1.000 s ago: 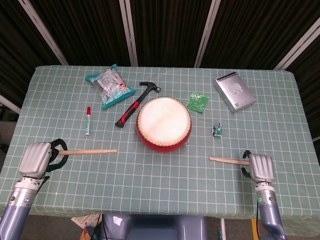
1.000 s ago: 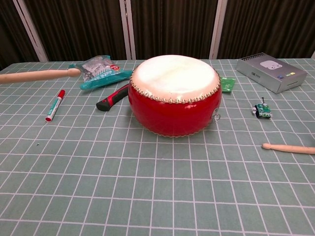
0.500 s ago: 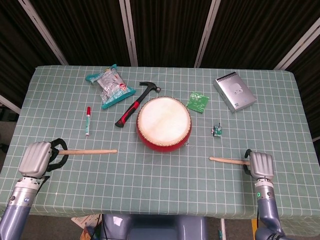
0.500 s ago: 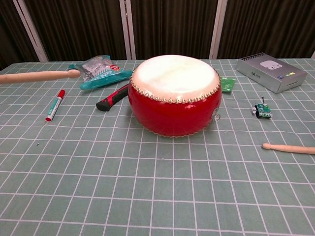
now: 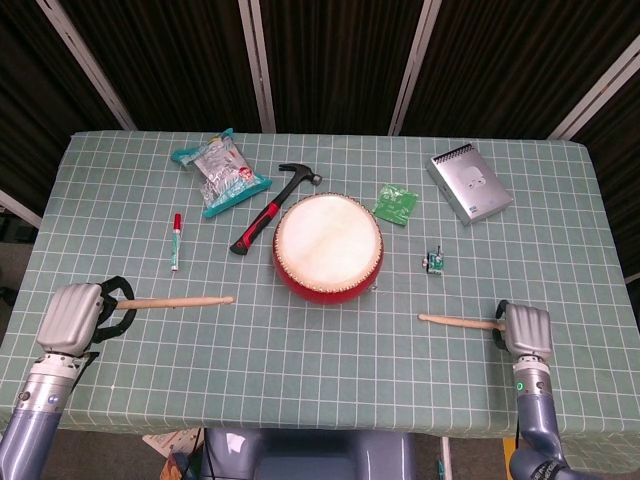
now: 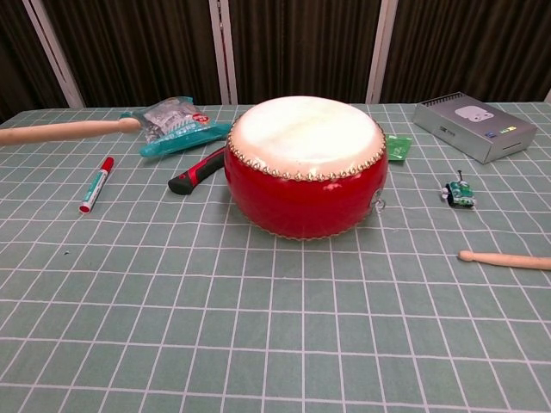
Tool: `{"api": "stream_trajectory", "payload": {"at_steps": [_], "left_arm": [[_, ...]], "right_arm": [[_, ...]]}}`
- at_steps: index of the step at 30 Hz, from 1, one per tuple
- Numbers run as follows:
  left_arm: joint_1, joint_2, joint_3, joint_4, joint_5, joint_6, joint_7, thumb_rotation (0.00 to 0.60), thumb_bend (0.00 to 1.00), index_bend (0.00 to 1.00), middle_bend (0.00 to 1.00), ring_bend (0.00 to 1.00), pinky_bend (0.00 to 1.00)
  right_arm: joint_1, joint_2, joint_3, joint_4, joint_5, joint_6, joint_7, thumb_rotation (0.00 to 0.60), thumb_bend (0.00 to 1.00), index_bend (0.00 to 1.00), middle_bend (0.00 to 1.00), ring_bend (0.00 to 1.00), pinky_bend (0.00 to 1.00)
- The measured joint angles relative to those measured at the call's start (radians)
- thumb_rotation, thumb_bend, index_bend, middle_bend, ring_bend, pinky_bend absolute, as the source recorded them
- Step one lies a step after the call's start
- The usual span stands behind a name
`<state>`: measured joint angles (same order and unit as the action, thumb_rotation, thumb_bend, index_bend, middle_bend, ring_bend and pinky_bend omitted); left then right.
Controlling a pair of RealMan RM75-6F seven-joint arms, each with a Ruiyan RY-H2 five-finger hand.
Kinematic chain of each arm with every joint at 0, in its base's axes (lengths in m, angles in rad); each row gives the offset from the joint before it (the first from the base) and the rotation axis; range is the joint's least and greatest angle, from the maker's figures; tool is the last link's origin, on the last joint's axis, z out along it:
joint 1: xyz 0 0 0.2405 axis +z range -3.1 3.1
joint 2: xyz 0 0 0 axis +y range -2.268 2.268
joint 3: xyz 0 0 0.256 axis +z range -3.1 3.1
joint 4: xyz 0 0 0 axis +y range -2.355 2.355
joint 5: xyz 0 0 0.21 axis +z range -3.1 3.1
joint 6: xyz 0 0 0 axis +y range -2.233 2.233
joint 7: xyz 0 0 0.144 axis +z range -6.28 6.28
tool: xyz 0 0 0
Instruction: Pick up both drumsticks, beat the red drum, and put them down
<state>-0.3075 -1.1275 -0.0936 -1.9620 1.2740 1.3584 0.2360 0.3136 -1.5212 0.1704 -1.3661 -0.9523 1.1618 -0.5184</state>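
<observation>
Early pick-up step, by the look of it: both drumsticks gripped or nearly so, no beat yet.

Far left, at 8 o'clock from the red drum (image 5: 328, 248): left hand (image 5: 72, 318) wrapped round the butt of the left drumstick (image 5: 178, 302), stick held clear of the cloth (chest view has it floating level at upper left, tip near the snack packet (image 5: 222, 172)). Smooth pale wood, slim taper, small rounded tip.

Moving right: red-capped marker (image 5: 176, 240), crinkly teal foil packet, hammer (image 5: 272, 208) w/ black steel head and red-black rubber grip, lying just beside the drum at its 10 o'clock.

Centre: drum is squat, glossy red shell, taut cream skin, stud ring round the rim.

Right of it: small green packet (image 5: 397, 203), tiny toy car (image 5: 435, 262), grey notebook-like box (image 5: 469, 184) at 2 o'clock.

Far right, 4 o'clock: right drumstick (image 5: 458, 321) flat on the gridded green tablecloth (image 5: 330, 360), butt end under the right hand (image 5: 527, 330); grip closed or not, cannot tell from above.

Next, prob.: secure the right grip, lift, swing both tips in over the skin, avoiding the hammer.
</observation>
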Motion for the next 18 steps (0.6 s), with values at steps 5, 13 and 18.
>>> {"api": "stream_trajectory", "payload": {"at_steps": [5,13,18], "left_arm": [[0.0,-0.002,-0.002,0.0,-0.001,-0.004,0.004,0.6,0.52,0.76,1.0,1.0,1.0],[0.005,-0.002,-0.006,-0.002,0.001,-0.002,0.005,0.6,0.52,0.76,1.0,1.0,1.0],[0.005,0.0,-0.008,-0.004,0.003,-0.004,0.004,0.6,0.52,0.76,1.0,1.0,1.0]], "right_arm": [[0.0,0.005,0.001,-0.003,0.01,0.003,-0.002,0.6,0.39,0.48,1.0,1.0,1.0],[0.004,-0.002,0.0,0.025,0.039,-0.013,-0.004,0.6,0.39,0.48,1.0,1.0,1.0],[0.007,-0.006,0.0,0.042,0.053,-0.018,-0.008,0.6,0.39,0.48,1.0,1.0,1.0]]}}
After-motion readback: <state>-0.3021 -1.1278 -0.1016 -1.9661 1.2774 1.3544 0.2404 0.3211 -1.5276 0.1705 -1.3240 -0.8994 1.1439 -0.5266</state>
